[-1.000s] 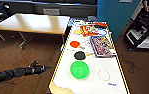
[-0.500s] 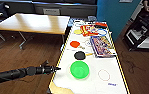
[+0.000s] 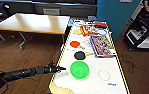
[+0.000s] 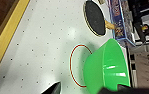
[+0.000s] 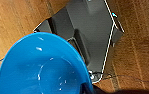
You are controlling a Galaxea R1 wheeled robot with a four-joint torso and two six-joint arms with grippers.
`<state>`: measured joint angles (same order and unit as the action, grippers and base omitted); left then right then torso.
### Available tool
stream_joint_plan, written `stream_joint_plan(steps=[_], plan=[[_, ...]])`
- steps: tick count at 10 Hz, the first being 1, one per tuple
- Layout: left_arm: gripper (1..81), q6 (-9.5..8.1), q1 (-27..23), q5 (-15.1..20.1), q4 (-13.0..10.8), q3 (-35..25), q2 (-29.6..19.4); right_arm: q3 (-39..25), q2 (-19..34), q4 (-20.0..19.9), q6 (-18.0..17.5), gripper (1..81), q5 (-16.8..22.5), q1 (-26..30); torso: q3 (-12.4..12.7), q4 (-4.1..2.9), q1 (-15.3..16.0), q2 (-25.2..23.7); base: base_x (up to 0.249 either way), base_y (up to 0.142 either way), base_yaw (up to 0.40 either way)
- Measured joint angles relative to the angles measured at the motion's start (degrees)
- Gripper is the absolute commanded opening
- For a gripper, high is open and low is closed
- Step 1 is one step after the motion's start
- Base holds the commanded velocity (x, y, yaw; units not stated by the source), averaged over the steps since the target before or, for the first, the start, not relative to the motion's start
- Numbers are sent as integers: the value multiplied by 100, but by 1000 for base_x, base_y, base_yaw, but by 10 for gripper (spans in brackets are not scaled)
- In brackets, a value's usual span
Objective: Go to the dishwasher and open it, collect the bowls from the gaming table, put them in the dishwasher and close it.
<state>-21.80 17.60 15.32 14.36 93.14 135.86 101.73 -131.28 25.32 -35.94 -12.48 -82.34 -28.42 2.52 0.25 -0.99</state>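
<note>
A lime green bowl [image 3: 79,69] stands upright near the front end of the gaming table [image 3: 115,86], which has a white top and a yellow rim. My left gripper [image 3: 62,68] reaches over the table's left rim, just short of the bowl. In the left wrist view the gripper [image 4: 87,88] is open, its dark fingertips [image 4: 53,88] spread wide before the green bowl [image 4: 107,70]. In the right wrist view a blue bowl [image 5: 40,67] hangs above the wooden floor. My right gripper is shut on its rim, where a dark finger [image 5: 86,88] shows.
A black paddle [image 3: 79,55], a red paddle [image 3: 75,44] and a colourful box [image 3: 102,46] lie further along the table. A wooden-topped table [image 3: 35,23] stands to the left. A teal wall and dark equipment [image 3: 142,32] are at the right.
My left arm has stretched to the right, bringing its gripper from beside the table's rim to close by the green bowl. The bowl has not moved.
</note>
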Motion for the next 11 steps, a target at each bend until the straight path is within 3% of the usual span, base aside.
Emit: stream_joint_plan(steps=[2, 5, 11], plan=[[811, -232, -16, 57, 0, 311, 124, 2, -59, 0, -2, 10, 2, 23, 0, 0, 0, 0, 0, 0, 0], [811, -251, -212, 52, 0, 374, 466, 6, -87, -2, 0, 10, 6, 26, 0, 0, 0, 0, 0, 0, 0], [811, -254, -138, 171, -6, 822, 1050, 6, -6, -2, -2, 10, -9, 12, 0, 0, 0, 2, 0, 0, 0]])
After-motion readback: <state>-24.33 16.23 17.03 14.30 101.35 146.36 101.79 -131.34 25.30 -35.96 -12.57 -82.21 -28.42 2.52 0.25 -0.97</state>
